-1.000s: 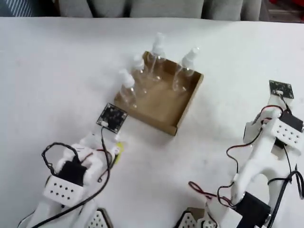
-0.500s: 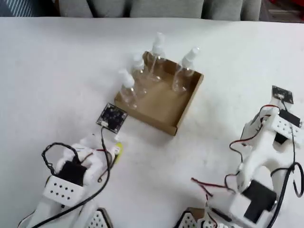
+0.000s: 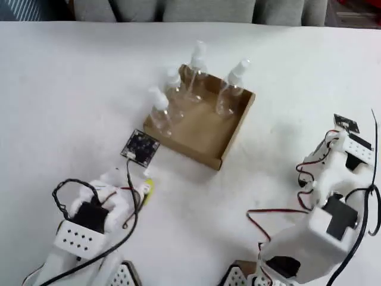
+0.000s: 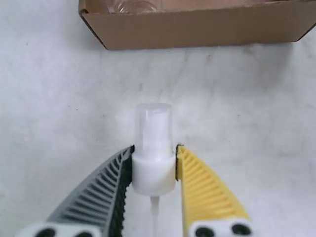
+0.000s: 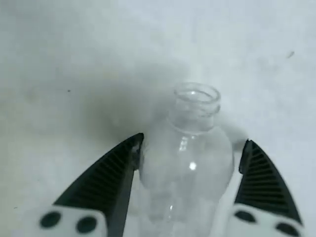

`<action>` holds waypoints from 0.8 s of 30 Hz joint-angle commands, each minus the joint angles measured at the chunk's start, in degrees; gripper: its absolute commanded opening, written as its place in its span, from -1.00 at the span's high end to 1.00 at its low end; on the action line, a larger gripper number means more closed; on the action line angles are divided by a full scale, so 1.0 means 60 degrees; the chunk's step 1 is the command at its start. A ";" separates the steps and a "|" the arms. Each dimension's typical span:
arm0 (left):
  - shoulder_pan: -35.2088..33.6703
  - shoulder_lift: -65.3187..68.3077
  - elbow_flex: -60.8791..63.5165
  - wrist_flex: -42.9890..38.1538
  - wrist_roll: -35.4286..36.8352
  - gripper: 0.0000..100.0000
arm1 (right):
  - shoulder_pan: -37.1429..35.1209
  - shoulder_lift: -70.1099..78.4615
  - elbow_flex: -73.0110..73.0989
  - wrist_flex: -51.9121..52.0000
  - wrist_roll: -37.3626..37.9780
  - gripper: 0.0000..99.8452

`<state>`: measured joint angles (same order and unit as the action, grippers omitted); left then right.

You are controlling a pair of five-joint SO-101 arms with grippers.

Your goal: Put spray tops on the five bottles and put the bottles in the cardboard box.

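Observation:
In the left wrist view my left gripper [image 4: 153, 153] is shut on a white spray top [image 4: 153, 143], held just above the table a short way from the cardboard box [image 4: 197, 27]. From above, that gripper [image 3: 145, 187] sits at the box's [image 3: 205, 140] near left corner. Several clear bottles with spray tops [image 3: 229, 86] stand inside the box. In the right wrist view my right gripper [image 5: 192, 144] is open around a clear bottle [image 5: 190, 160] with no top. One finger [image 5: 116, 170] is close against it; the other finger [image 5: 259, 177] stands a little apart.
The right arm [image 3: 330, 179] is folded near the table's right edge, with red and black cables looping off it. A white table [image 3: 77, 77] spreads wide around the box. Chair backs [image 3: 178, 9] line the far edge.
The right arm's elbow has swung forward and its wrist has dropped and moved slightly left. The left arm and the spray top have stayed put.

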<state>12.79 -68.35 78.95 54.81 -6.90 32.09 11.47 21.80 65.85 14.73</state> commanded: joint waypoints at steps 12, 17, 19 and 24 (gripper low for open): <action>0.0007 -0.0183 0.0044 -0.0205 0.0044 0.96 | 0.0095 -0.0681 -0.0894 0.0227 0.0073 0.97; 0.0007 -0.0183 0.0029 -0.0205 0.0059 0.96 | -0.0315 -0.2674 -0.0879 0.1311 0.0088 0.97; -0.0007 -0.0212 0.0000 -0.0220 0.0103 0.96 | -0.0740 -0.3626 -0.0806 0.1663 0.0103 0.97; -0.0154 -0.0227 -0.0293 -0.0366 0.0117 0.96 | -0.2088 -0.5941 0.0264 0.1883 0.0088 0.97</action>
<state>12.88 -68.53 79.47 54.73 -6.90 24.09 -15.25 21.19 76.40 14.73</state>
